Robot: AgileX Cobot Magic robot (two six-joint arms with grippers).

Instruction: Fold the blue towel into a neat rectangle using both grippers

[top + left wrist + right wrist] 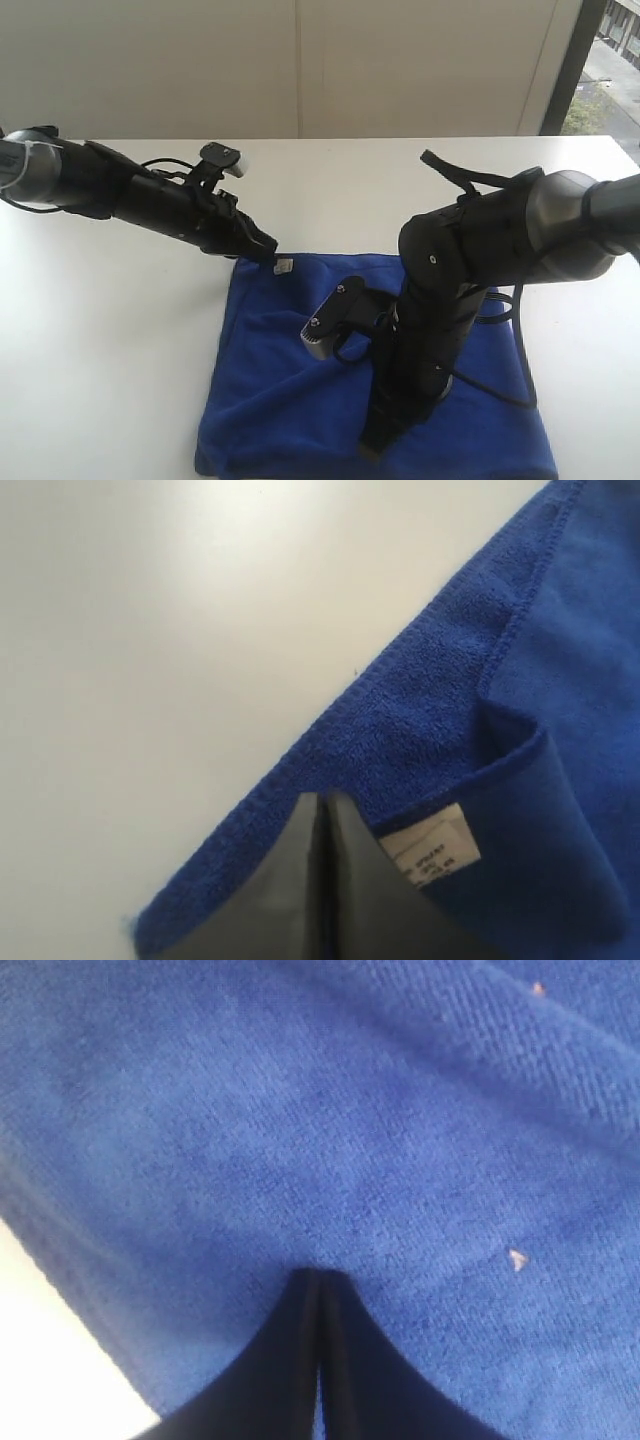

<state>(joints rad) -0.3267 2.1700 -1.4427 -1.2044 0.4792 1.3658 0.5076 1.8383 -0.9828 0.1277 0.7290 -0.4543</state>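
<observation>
The blue towel [270,390] lies spread on the white surface [100,330], towards its near edge; the left gripper [268,246] reaches its far left corner, jaws clenched on the hem just beside the white tag [283,266], where a small flap of cloth stands folded up; the right gripper [370,448] points steeply down onto the towel near its front edge, jaws pressed together, tips touching the pile; whether they nip any fabric I cannot tell.
</observation>
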